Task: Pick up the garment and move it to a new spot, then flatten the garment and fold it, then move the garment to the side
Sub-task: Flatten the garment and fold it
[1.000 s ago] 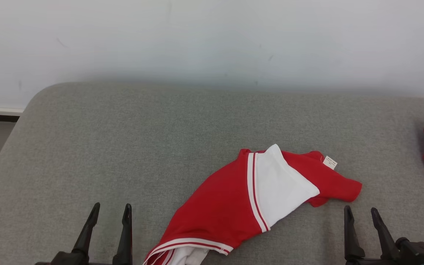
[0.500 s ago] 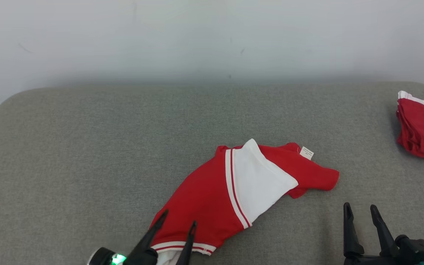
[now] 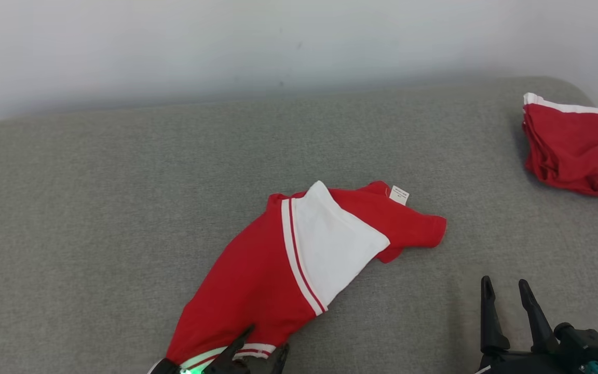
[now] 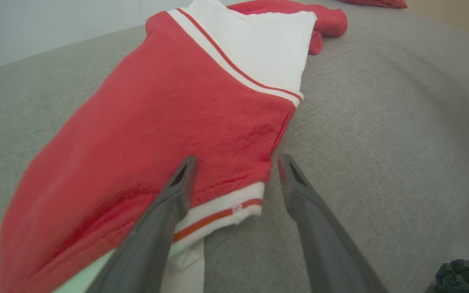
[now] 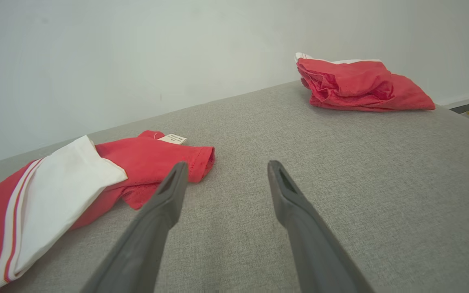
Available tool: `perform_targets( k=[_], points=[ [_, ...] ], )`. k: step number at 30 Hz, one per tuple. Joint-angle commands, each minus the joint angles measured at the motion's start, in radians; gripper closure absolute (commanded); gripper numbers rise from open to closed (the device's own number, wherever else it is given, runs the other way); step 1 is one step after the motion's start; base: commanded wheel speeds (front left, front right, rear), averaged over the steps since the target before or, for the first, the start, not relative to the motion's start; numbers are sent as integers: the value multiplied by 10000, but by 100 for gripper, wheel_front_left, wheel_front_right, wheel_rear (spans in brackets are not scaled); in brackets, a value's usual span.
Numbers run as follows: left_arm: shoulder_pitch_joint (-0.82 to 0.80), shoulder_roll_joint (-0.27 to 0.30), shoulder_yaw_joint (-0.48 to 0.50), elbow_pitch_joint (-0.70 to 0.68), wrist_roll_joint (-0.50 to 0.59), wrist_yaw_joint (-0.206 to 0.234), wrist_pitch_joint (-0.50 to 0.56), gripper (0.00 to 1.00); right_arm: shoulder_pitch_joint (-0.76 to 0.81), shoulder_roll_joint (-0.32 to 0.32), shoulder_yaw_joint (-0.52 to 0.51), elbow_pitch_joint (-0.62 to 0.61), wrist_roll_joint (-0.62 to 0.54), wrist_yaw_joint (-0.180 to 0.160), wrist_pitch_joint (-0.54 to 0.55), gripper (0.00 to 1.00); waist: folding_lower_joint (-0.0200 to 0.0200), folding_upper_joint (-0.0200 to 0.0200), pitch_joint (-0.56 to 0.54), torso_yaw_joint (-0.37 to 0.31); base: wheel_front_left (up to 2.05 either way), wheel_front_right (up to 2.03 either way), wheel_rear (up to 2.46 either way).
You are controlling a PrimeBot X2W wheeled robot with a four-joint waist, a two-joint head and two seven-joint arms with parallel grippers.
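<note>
A pale, bare wall (image 3: 174,47) backs a wide bench (image 3: 96,208) padded in grey woven fabric. At the bench's far right corner lies a folded pile of red cloth with a white edge (image 3: 571,148) (image 5: 356,83), well apart from everything else; its right side is cut by the edge of the head view. Nothing stands between either tool and the work.

The crumpled red garment with a white panel and red-and-white striped trim (image 3: 257,280) (image 4: 169,106) (image 5: 55,191) lies near the middle of the bench, running obliquely from the near edge toward the far right. A small white label (image 3: 399,195) (image 5: 172,138) sits at its far end; the print is too small to read. The garment's near end is cut by the bottom of the head view and partly covered by the left tool.

Left tool (image 3: 267,338) (image 4: 236,158): fingers spread, astride the striped hem corner, one finger over the red cloth, the other over bare bench just beside the edge. Contact with the cloth cannot be told; nothing is pinched.

Right tool (image 3: 504,282) (image 5: 227,164): fingers spread and empty above bare bench, the garment's red sleeve end near it, on its left.
</note>
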Motion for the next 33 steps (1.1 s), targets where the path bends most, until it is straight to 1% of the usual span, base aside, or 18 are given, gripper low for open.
perform_targets(
  k=[1, 7, 8, 9, 10, 11, 16, 21, 23, 27, 30, 33],
  points=[
    [-149, -12, -61, 204, -26, -55, -25, 0, -92, 44, 18, 7, -16, -26, -6, 0, 0, -1, 112, -175, 0, 0, 0],
    [-528, -129, -357, 1353, 30, -36, -27, 0, -109, 3, 9, 31, -32, -26, -6, 0, 0, -1, 56, -328, 0, 0, 0],
    [-563, -154, -360, 1491, 5, -37, -27, 5, -100, -10, 2, 38, -34, -26, -6, 0, 0, -1, 31, -340, 0, 0, 0],
    [-627, -195, -338, 1537, -53, -38, -27, 24, -83, -16, -8, 33, -37, -26, -6, 0, 0, -1, 7, -347, 0, 0, 0],
    [-688, -239, -310, 1487, -81, -39, -28, 69, -60, -26, -25, 22, -42, -26, -6, 0, 0, -1, -22, -345, 0, 0, 0],
    [-714, -283, -282, 1389, -144, -40, -30, 100, -28, -36, -54, 4, -42, -26, -6, 0, 0, -1, -50, -330, 0, 0, 0],
    [-780, -270, -157, 549, -189, -45, -30, 100, 95, -2, -142, -19, -61, -26, -6, 0, 0, -1, -176, -156, 0, 0, 0],
    [-1034, -12, 102, -911, -240, -47, -31, 100, 138, 58, -156, -61, -85, -26, -6, 0, 0, -1, -216, 86, 0, 0, 0],
    [-1190, 142, 304, -1473, -418, -50, -31, 100, 129, 59, -180, -60, -41, -26, -6, 0, 0, -1, -185, 199, 0, 0, 0],
    [-1963, 719, 772, -2382, -856, -45, 190, 100, 18, 28, -162, -65, 7, -26, -6, 0, 0, -1, -23, 321, 0, 0, 0],
    [-2649, 1485, 1113, -2563, -1057, -43, 484, 100, -135, -5, -85, -75, 30, -26, -6, 0, 0, -1, 204, 280, 0, 0, 0],
    [-3370, 2201, 1424, -2342, -1348, -45, 636, 100, -306, -69, -58, -20, 38, -26, -6, 0, 0, -1, 480, 136, 0, 0, 0]
  ],
)
